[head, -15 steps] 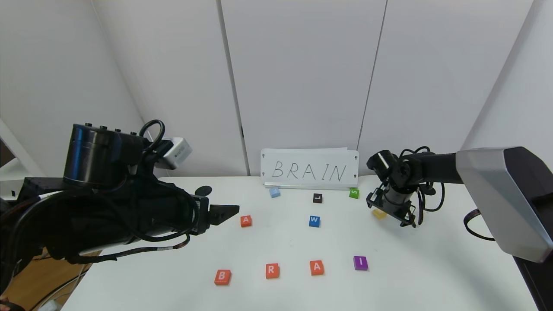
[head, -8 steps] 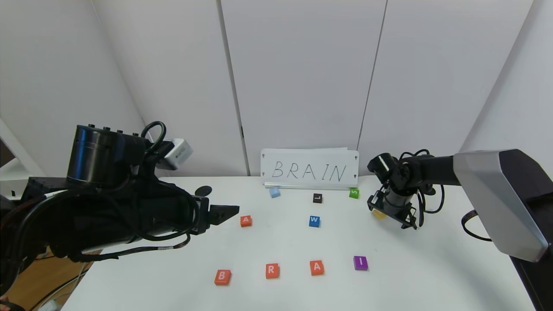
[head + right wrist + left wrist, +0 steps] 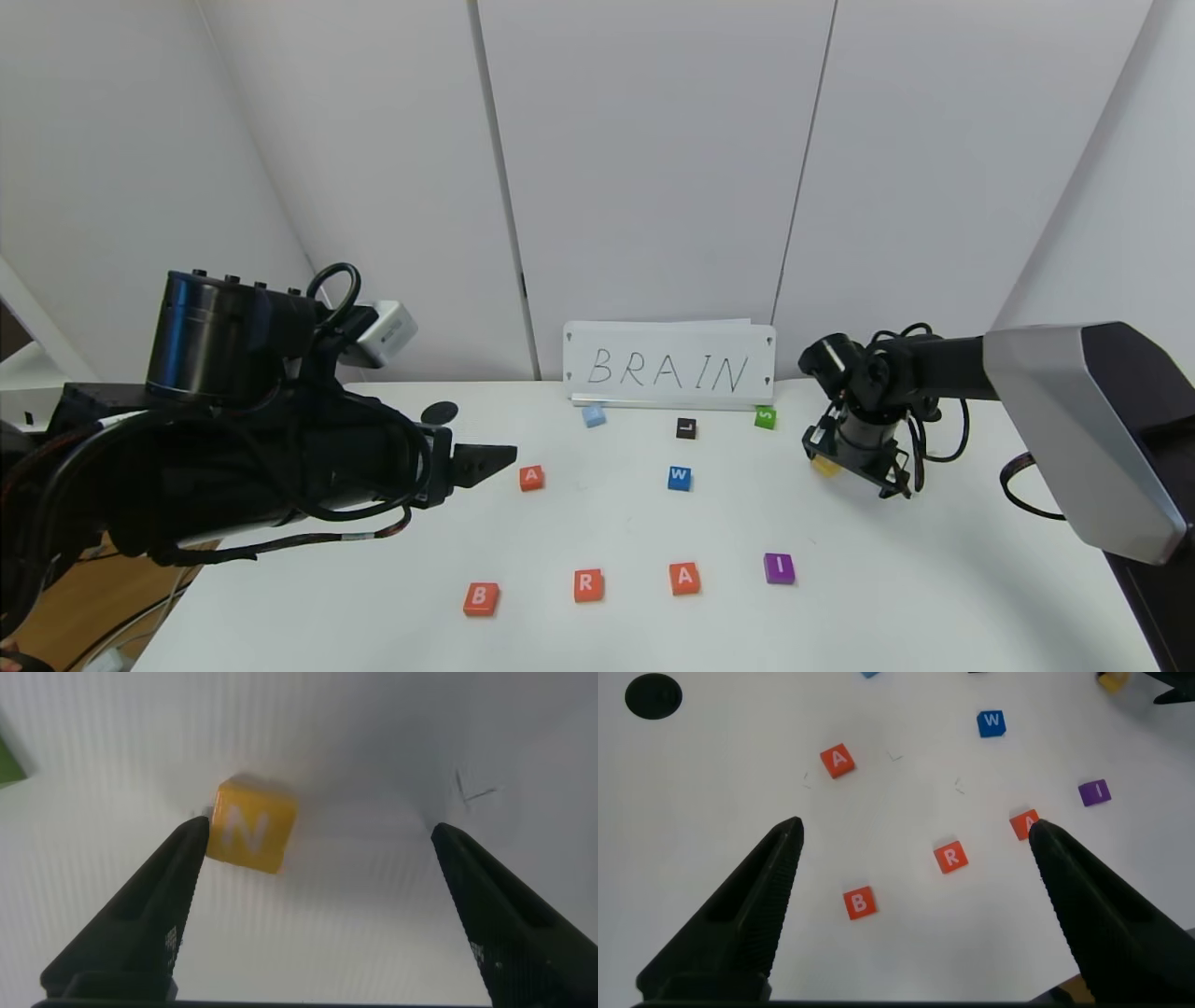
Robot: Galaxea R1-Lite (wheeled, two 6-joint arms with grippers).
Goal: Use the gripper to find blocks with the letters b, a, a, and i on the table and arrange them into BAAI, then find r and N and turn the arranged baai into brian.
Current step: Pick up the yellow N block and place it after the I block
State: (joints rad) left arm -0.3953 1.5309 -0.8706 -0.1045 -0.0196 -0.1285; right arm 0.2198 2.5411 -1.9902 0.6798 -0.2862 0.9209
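Along the front of the white table point(image 3: 934, 588) lie the orange-red B point(image 3: 481, 598), the orange-red r point(image 3: 588, 585), an orange-red A point(image 3: 684, 578) and the purple I point(image 3: 780, 567). The other A point(image 3: 531, 477) sits farther back on the left. The yellow N point(image 3: 250, 826) lies flat at the back right point(image 3: 825, 465). My right gripper point(image 3: 318, 840) hovers low over it, open, with the tile just inside one finger point(image 3: 182, 873). My left gripper point(image 3: 912, 835) hangs open above the B point(image 3: 860, 902) and r point(image 3: 951, 857), holding nothing.
A paper sign reading BRAIN point(image 3: 668, 369) stands at the table's back edge. Near it lie a blue W tile point(image 3: 679, 477), a dark L tile point(image 3: 686, 427), a green S tile point(image 3: 766, 417) and a pale blue tile point(image 3: 594, 415). A black round hole point(image 3: 439, 412) sits back left.
My right gripper has shifted slightly right and settled lower over the yellow N, which now shows less beside it. The left arm and the other tiles have not moved.
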